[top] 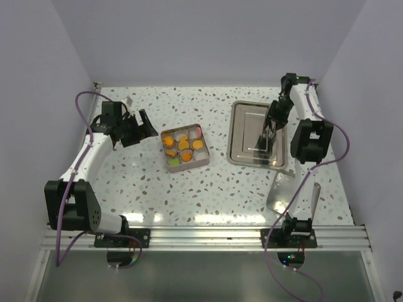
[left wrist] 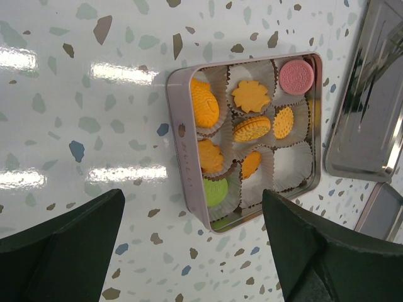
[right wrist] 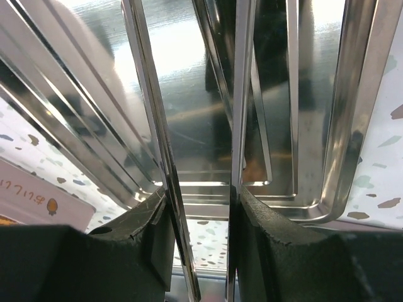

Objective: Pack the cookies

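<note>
Left end effector [left wrist: 189, 251] spread wide above pink tin [left wrist: 182, 151] of cookies [left wrist: 250, 95] in paper cups [left wrist: 293, 165], right end effector [right wrist: 198, 220] pinching metal tongs [right wrist: 242, 126] over steel tray [top: 239, 135]

Bright, even overhead light; glare streaks on the speckled table [left wrist: 56, 113] and mirror-like tray [right wrist: 189, 94].

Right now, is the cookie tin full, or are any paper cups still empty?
Not full. The tin holds orange, pink and green cookies, but the left wrist view shows at least one paper cup empty. No lid on it.
</note>
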